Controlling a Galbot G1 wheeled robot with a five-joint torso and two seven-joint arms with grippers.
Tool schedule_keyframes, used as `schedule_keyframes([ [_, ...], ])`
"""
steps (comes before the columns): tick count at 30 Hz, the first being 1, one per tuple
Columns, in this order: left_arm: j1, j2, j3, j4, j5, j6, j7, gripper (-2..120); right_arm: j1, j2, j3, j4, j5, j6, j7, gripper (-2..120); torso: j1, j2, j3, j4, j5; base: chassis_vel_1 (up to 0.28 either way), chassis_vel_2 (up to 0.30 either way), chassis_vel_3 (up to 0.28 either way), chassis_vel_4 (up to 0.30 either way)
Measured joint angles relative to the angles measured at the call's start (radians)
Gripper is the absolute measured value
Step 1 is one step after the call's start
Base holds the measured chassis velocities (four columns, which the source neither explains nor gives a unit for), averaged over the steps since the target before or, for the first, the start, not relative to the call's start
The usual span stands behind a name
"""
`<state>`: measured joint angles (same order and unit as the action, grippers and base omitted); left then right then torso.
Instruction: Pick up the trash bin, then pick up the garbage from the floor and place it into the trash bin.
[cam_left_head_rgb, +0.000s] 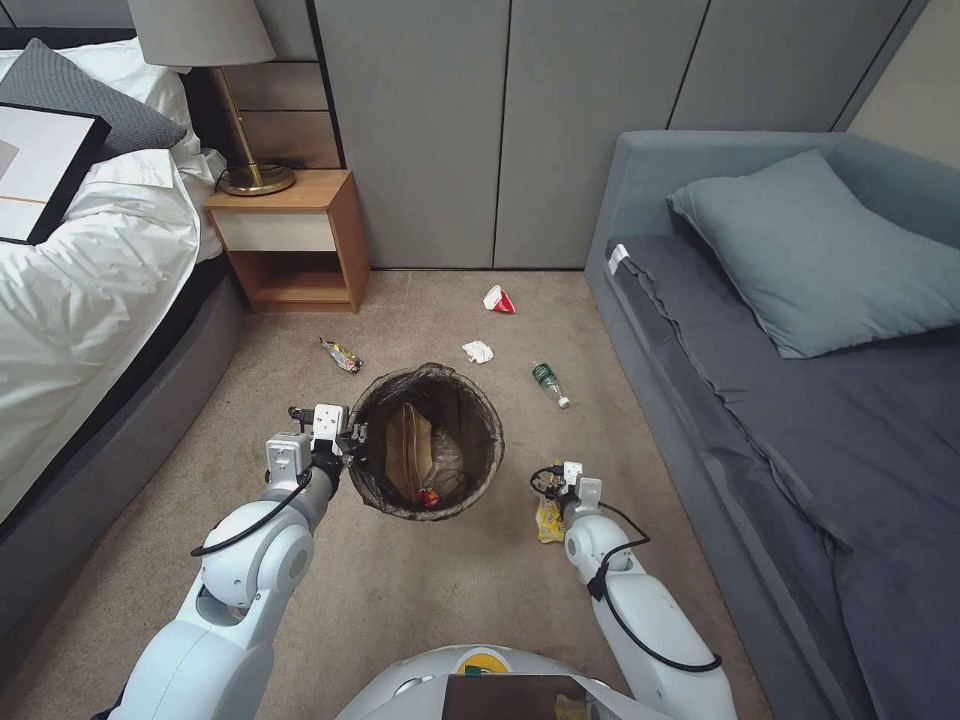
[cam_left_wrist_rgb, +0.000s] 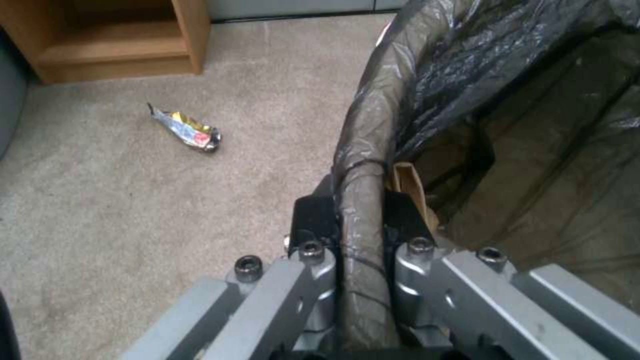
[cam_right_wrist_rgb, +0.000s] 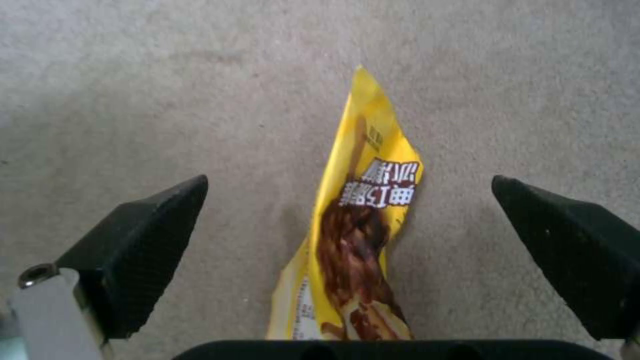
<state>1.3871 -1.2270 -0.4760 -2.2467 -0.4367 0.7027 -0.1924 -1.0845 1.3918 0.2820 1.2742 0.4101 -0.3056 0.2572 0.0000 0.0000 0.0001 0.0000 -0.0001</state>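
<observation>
The trash bin (cam_left_head_rgb: 430, 380), lined with a dark crinkled bag, sits mid-floor with a tan paper bag (cam_left_head_rgb: 408, 450) and a small red wrapper (cam_left_head_rgb: 428, 496) inside. My left gripper (cam_left_head_rgb: 352, 440) is shut on the bin's rim (cam_left_wrist_rgb: 363, 200), one finger on each side of it. My right gripper (cam_left_head_rgb: 548, 492) hangs open over a yellow snack wrapper (cam_right_wrist_rgb: 363, 220) lying on the carpet between its fingers (cam_right_wrist_rgb: 143, 240). More garbage lies beyond the bin: a foil wrapper (cam_left_head_rgb: 342, 355), white tissue (cam_left_head_rgb: 478, 351), green bottle (cam_left_head_rgb: 549, 382), and a red-and-white packet (cam_left_head_rgb: 499, 299).
A bed (cam_left_head_rgb: 90, 260) runs along the left, with a wooden nightstand (cam_left_head_rgb: 290, 235) and lamp behind it. A grey sofa (cam_left_head_rgb: 800, 380) lines the right. Grey wall panels (cam_left_head_rgb: 500, 120) close the back. Carpet lies open around the bin.
</observation>
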Motion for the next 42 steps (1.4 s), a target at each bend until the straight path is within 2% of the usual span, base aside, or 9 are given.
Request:
schedule_keyframes([
  [12, -0.008, -0.001, 0.004, 0.018, 0.005, -0.003, 0.009, 5, 0.040, 0.020, 0.002, -0.140, -0.045, 0.035, -0.007, 100, 0.000, 0.000, 0.000, 0.0000, 0.0001, 0.000, 0.000, 0.000, 0.000],
  [19, -0.011, 0.000, 0.004, 0.025, 0.005, -0.004, 0.009, 5, 0.047, 0.029, 0.001, -0.169, -0.059, 0.043, -0.015, 96, 0.000, 0.000, 0.000, 0.0000, 0.0001, 0.000, 0.000, 0.000, 0.000],
  [21, -0.013, 0.000, 0.004, 0.028, 0.004, -0.004, 0.010, 5, 0.048, 0.030, 0.001, -0.174, -0.060, 0.046, -0.017, 87, 0.000, 0.000, 0.000, 0.0000, 0.0000, 0.000, 0.000, 0.000, 0.000],
  [22, -0.013, 0.000, 0.004, 0.028, 0.004, -0.004, 0.010, 5, 0.048, 0.030, 0.001, -0.174, -0.060, 0.046, -0.017, 87, 0.000, 0.000, 0.000, 0.0000, 0.0000, 0.000, 0.000, 0.000, 0.000],
  [25, -0.016, -0.001, 0.004, 0.034, 0.004, -0.005, 0.012, 5, 0.047, 0.030, 0.001, -0.173, -0.065, 0.047, -0.023, 71, 0.000, 0.000, 0.000, -0.0001, -0.0002, 0.000, 0.000, 0.000, 0.000],
  [29, -0.018, 0.000, 0.005, 0.037, 0.004, -0.006, 0.013, 5, 0.042, 0.030, -0.001, -0.165, -0.069, 0.048, -0.027, 61, 0.000, 0.000, 0.000, 0.0001, 0.0000, 0.000, 0.000, 0.000, 0.000],
  [32, -0.023, 0.000, 0.005, 0.043, 0.004, -0.006, 0.013, 5, 0.039, 0.030, -0.002, -0.162, -0.080, 0.053, -0.031, 45, 0.000, 0.000, 0.000, 0.0003, 0.0003, 0.000, 0.000, 0.000, 0.000],
  [40, -0.028, -0.001, 0.006, 0.052, 0.004, -0.007, 0.014, 5, 0.037, 0.031, -0.002, -0.170, -0.088, 0.060, -0.033, 24, 0.000, 0.000, 0.000, 0.0003, 0.0005, 0.000, 0.000, 0.000, 0.000],
  [42, -0.029, -0.001, 0.007, 0.054, 0.004, -0.008, 0.014, 5, 0.037, 0.032, -0.002, -0.172, -0.089, 0.062, -0.034, 13, 0.000, 0.000, 0.000, 0.0003, 0.0004, 0.000, 0.000, 0.000, 0.000],
])
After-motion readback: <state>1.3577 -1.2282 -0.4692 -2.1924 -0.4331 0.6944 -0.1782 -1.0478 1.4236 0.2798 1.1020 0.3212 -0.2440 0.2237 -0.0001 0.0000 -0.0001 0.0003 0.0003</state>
